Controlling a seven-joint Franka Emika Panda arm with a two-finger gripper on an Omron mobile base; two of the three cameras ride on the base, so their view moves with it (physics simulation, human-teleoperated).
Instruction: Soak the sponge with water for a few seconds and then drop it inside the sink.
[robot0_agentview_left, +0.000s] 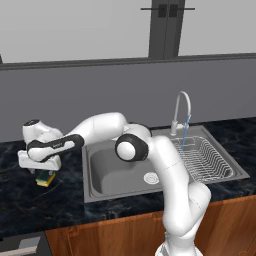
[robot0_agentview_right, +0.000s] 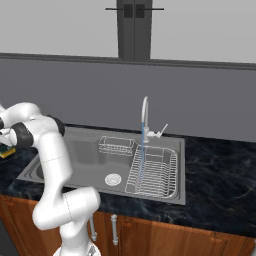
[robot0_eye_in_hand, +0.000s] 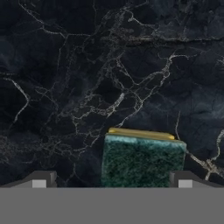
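Observation:
The sponge (robot0_agentview_left: 45, 179), yellow with a dark green top, lies flat on the dark marble counter left of the sink (robot0_agentview_left: 102, 172). My gripper (robot0_agentview_left: 42, 172) hangs right over it, open, and the sponge (robot0_eye_in_hand: 142, 159) sits between the two fingertips (robot0_eye_in_hand: 40, 180) in the hand view, nearer the right one. A corner of the sponge (robot0_agentview_right: 7, 151) peeks out behind my arm in the right base view. A thin stream of water (robot0_agentview_left: 186, 131) falls from the arched faucet (robot0_agentview_left: 180, 107) into the dish rack side of the sink (robot0_agentview_right: 90, 152).
A wire dish rack (robot0_agentview_left: 204, 160) fills the right part of the basin, and a small wire basket (robot0_agentview_right: 116, 145) hangs at its back. The round drain (robot0_agentview_left: 151, 177) is in the basin floor. Dark marble counter (robot0_eye_in_hand: 87, 65) surrounds the sponge; a grey wall stands behind.

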